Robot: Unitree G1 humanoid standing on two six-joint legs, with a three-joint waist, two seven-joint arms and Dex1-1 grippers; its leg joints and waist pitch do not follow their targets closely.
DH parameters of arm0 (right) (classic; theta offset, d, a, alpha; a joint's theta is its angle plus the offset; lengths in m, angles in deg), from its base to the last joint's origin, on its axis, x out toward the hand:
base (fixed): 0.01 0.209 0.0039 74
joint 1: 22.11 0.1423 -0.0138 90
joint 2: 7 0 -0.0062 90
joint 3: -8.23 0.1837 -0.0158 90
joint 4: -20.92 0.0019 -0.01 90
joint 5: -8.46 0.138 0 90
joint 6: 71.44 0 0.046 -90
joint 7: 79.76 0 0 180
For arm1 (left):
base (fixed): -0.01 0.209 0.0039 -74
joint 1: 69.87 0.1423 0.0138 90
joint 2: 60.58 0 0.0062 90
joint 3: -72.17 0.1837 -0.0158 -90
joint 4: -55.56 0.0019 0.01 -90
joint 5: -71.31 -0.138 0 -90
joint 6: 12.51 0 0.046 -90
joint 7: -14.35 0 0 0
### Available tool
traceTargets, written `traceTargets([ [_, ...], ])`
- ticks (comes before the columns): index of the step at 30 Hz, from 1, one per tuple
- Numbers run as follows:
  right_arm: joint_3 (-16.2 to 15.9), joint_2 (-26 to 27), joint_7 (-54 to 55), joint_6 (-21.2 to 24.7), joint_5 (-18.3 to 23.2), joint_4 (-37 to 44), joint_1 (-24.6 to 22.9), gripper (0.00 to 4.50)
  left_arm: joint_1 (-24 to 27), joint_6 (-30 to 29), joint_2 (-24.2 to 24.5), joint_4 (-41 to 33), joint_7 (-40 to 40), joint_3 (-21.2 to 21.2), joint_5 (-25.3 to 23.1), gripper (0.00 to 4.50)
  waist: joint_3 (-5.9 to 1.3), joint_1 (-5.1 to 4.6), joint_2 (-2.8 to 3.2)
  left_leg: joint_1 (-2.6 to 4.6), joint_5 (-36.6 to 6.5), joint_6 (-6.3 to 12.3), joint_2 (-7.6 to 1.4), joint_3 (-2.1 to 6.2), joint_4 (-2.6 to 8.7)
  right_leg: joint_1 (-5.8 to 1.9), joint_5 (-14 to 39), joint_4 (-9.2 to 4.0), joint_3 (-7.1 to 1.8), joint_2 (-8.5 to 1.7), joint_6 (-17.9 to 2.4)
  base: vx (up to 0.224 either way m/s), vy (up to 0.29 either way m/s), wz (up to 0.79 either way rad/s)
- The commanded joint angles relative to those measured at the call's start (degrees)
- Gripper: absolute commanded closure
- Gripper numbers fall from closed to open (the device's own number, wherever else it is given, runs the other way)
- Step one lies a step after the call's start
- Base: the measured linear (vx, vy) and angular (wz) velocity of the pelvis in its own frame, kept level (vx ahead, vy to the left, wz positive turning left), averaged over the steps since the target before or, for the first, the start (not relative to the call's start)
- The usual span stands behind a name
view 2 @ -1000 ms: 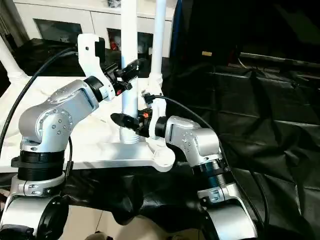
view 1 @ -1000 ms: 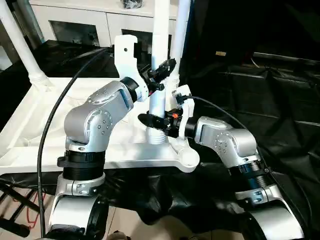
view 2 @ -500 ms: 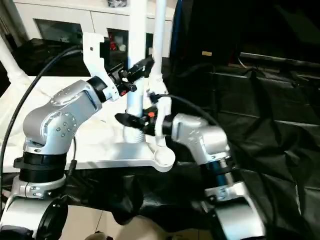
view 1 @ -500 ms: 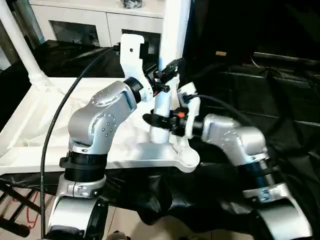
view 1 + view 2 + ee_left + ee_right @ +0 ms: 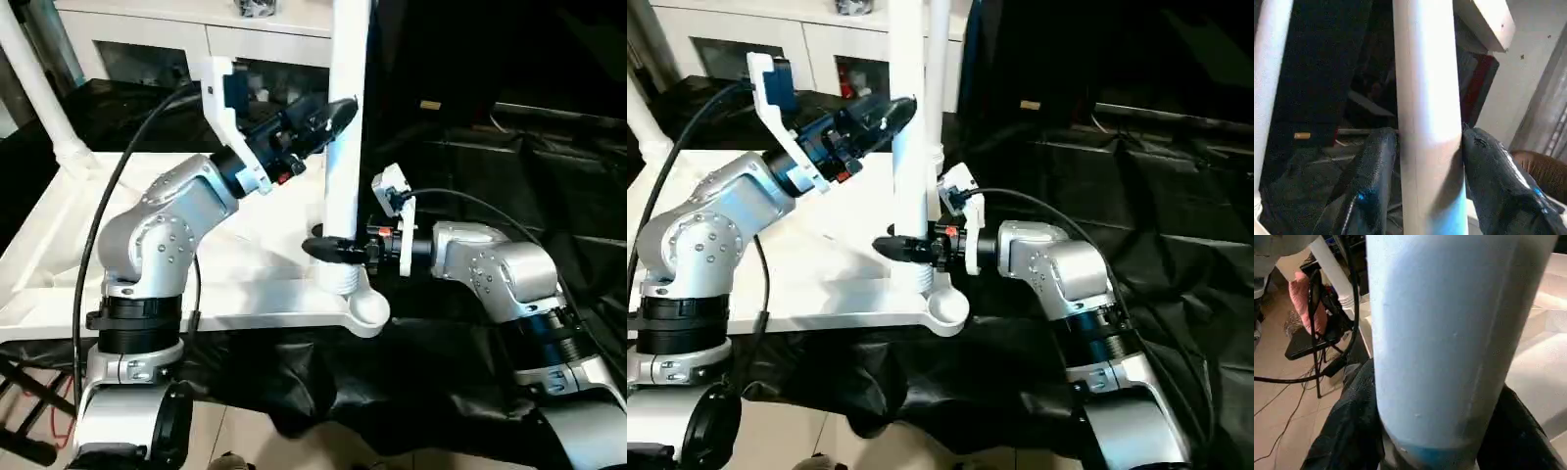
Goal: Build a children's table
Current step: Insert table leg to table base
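Observation:
The white tabletop (image 5: 69, 255) lies upside down, ribbed side up. One white leg (image 5: 345, 166) stands upright near its near right corner socket (image 5: 369, 309), the threaded lower end just behind that socket. My left gripper (image 5: 333, 116) is shut on the leg high up; in the left wrist view its black fingers (image 5: 1371, 186) press both sides of the tube. My right gripper (image 5: 328, 250) is shut on the same leg low down, just above the threaded end. A second leg (image 5: 39, 93) rises from the far left corner, and a third leg (image 5: 939, 69) stands behind the held one.
A white cabinet with glass doors (image 5: 147, 49) stands behind the tabletop. Black cloth (image 5: 509, 166) covers the floor and objects to the right and under the near edge. A black cable (image 5: 108, 206) loops over my left arm.
The held leg has shifted right, toward the near right corner socket. My left gripper has slid higher up the leg and its forearm has swung left. My right arm has drawn back to the right.

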State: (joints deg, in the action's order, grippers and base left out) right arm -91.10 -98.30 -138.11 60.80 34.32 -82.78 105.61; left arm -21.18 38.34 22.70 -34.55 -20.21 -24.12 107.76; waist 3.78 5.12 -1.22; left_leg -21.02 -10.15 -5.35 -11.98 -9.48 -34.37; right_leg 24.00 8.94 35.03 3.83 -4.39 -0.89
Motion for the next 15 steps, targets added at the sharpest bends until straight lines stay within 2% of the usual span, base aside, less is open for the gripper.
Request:
traceTargets([
  [1, -0.55, -1.06, -1.47, -0.65, -0.19, 1.75, -0.1, 2.58, 0.85, -2.39, -1.17, -1.32, -1.67, 1.89, 2.52, 2.05, -4.75, -0.06, -0.05, 0.19, -7.73, 0.71, -0.36, -0.52, 3.4, -3.92, 11.33, -3.57, -2.09, -2.48, -10.46, 0.0, 0.0, 0.0],
  [4, -0.9, -1.21, -1.7, -0.66, -0.28, 1.96, -0.16, 2.58, 1.41, -3.84, -1.51, -1.81, -2.12, 2.42, 3.78, 2.05, -4.78, -0.06, -0.08, 0.11, -7.78, 0.98, -0.36, -0.5, 3.39, -4.0, 11.1, -3.54, -2.08, -2.43, -10.72, 0.0, 0.0, 0.0],
  [5, -0.97, -1.21, -1.71, -0.64, -0.32, 2.03, -0.17, 2.58, 1.41, -4.34, -1.73, -1.64, -2.07, 2.33, 4.24, 1.87, -4.78, -0.04, 0.1, 0.12, -7.67, 0.94, -0.35, -0.48, 3.36, -3.99, 11.05, -3.51, -2.09, -2.44, -10.79, 0.0, 0.0, 0.0],
  [6, -1.07, -1.28, -1.8, -0.66, -0.37, 2.11, -0.22, 2.58, 1.36, -4.89, -2.14, -1.37, -1.65, 1.97, 4.75, 1.69, -4.77, -0.07, 0.04, 0.14, -7.77, 0.96, -0.35, -0.49, 3.35, -3.98, 11.22, -3.6, -2.08, -2.45, -10.76, 0.0, 0.0, 0.0],
  [8, -1.16, -1.39, -1.89, -0.71, -0.39, 2.18, -0.33, 2.58, 1.26, -5.38, -2.4, -1.0, -1.27, 1.65, 5.07, 1.69, -4.71, -0.13, -0.2, 0.05, -8.16, 0.93, -0.29, -0.49, 3.39, -4.05, 12.83, -3.7, -2.02, -2.45, -10.36, 0.0, 0.0, 0.0],
  [10, -1.39, -1.53, -2.03, -0.85, -0.54, 2.51, -0.84, 2.58, 1.37, -4.4, -2.2, -0.73, -0.74, 1.87, 3.91, 1.58, -4.7, -0.13, -0.07, 0.17, -8.45, 0.92, -0.34, -0.48, 3.37, -3.94, 13.72, -3.88, -2.04, -2.45, -9.93, 0.0, 0.0, 0.0],
  [12, -1.7, -1.77, -2.31, -0.88, -0.66, 3.15, -1.45, 2.58, 1.47, -4.01, -2.09, -0.52, -0.64, 1.59, 3.75, 1.86, -4.72, -0.07, 0.22, 0.22, -8.21, 0.8, -0.43, -0.39, 3.44, -3.95, 12.77, -3.85, -2.03, -2.38, -9.73, 0.0, 0.0, 0.0],
  [14, -2.15, -2.33, -2.75, -0.61, -0.64, 4.45, -2.26, 2.58, 1.85, -4.5, -1.41, -0.95, -1.22, 2.04, 3.81, 1.99, -4.75, -0.13, 0.26, 0.15, -8.31, 0.77, -0.36, -0.38, 3.42, -4.01, 12.01, -3.77, -2.02, -2.35, -9.94, 0.0, 0.0, 0.0],
  [15, -2.29, -2.52, -2.97, -0.52, -0.54, 4.93, -2.6, 2.58, 1.92, -4.65, -1.44, -1.03, -1.1, 2.16, 3.75, 2.06, -4.79, -0.08, 0.49, 0.18, -8.37, 0.72, -0.34, -0.34, 3.41, -4.04, 11.85, -3.72, -2.02, -2.37, -10.02, 0.0, 0.0, 0.0],
])
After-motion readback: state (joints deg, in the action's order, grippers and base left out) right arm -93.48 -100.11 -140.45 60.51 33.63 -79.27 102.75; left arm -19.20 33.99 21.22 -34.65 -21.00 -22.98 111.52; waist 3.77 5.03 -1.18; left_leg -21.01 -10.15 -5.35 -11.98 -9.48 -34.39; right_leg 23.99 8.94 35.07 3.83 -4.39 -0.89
